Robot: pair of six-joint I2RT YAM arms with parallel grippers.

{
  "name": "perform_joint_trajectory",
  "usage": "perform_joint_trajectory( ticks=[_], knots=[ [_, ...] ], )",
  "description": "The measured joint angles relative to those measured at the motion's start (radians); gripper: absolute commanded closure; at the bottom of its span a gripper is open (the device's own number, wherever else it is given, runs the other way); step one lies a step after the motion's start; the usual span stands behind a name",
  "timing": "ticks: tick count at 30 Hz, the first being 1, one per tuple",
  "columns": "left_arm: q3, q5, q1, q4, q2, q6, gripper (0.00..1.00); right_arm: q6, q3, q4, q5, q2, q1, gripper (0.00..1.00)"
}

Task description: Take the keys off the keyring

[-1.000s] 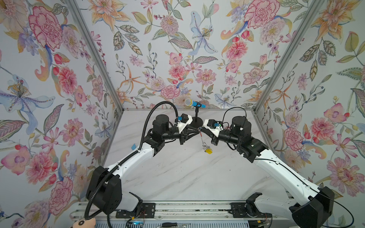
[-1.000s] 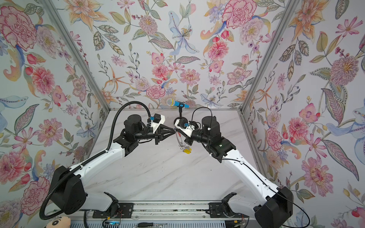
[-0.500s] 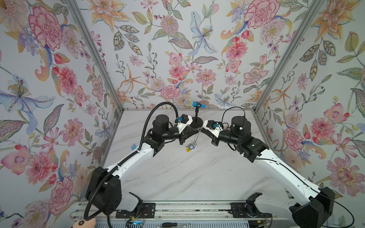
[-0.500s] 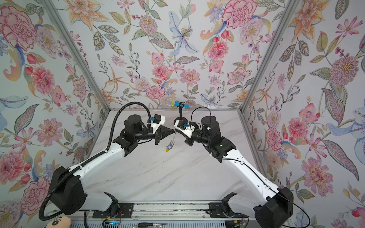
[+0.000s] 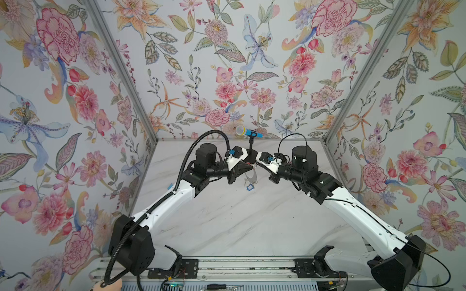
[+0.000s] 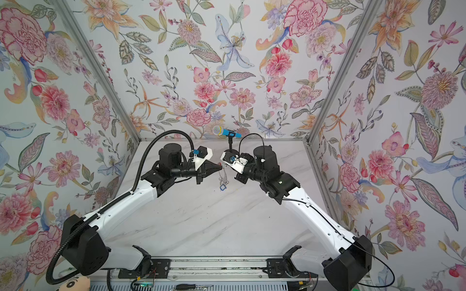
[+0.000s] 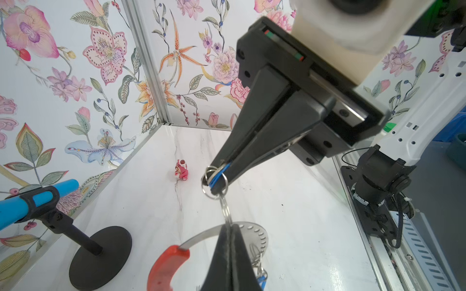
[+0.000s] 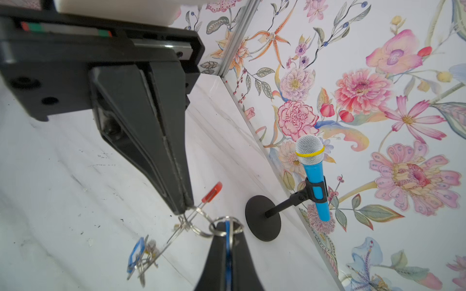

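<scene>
Over the table (image 5: 239, 226), both arms (image 5: 174, 201) angle inward, jaws pinching keyring (image 7: 166, 262) and key (image 7: 220, 175).

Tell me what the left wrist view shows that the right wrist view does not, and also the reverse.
Only the left wrist view shows the small red-pink toy figure.
Only the right wrist view shows the microphone's mesh head with its yellow band; the left wrist view catches just the blue handle.
Both show the left tool shut on the keyring, the right tool shut on a blue key tag, the ring's red sleeve and the black stand base.
</scene>
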Motion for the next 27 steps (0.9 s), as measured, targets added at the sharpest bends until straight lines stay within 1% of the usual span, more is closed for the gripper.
perform_joint_trajectory(
  ticks=[5,12,17,18,19,22,24,27],
  knots=[
    [0.040,0.005,0.000,-0.047,0.002,0.011,1.00,-0.029,0.002,-0.022,0.033,0.018,0.021,1.00],
    [0.111,0.011,0.000,-0.107,0.026,0.040,1.00,-0.070,0.006,-0.042,0.065,0.016,0.101,1.00],
    [0.145,0.006,0.000,-0.158,0.061,0.057,1.00,-0.077,-0.009,-0.027,0.092,-0.013,0.107,1.00],
    [0.145,0.003,0.001,-0.168,0.062,0.057,0.98,-0.077,-0.014,-0.023,0.098,-0.019,0.107,1.00],
    [0.145,0.003,0.005,-0.174,0.062,0.053,0.92,-0.077,-0.017,-0.019,0.102,-0.023,0.107,1.00],
    [0.142,0.004,0.021,-0.177,0.059,0.033,0.79,-0.077,-0.030,-0.002,0.111,-0.030,0.107,1.00],
    [0.121,0.002,0.034,-0.172,0.043,0.013,0.68,-0.076,-0.038,0.011,0.117,-0.030,0.107,1.00],
    [0.071,-0.006,0.041,-0.169,-0.002,-0.014,0.60,-0.070,-0.055,0.032,0.130,-0.030,0.107,1.00]
  ],
)
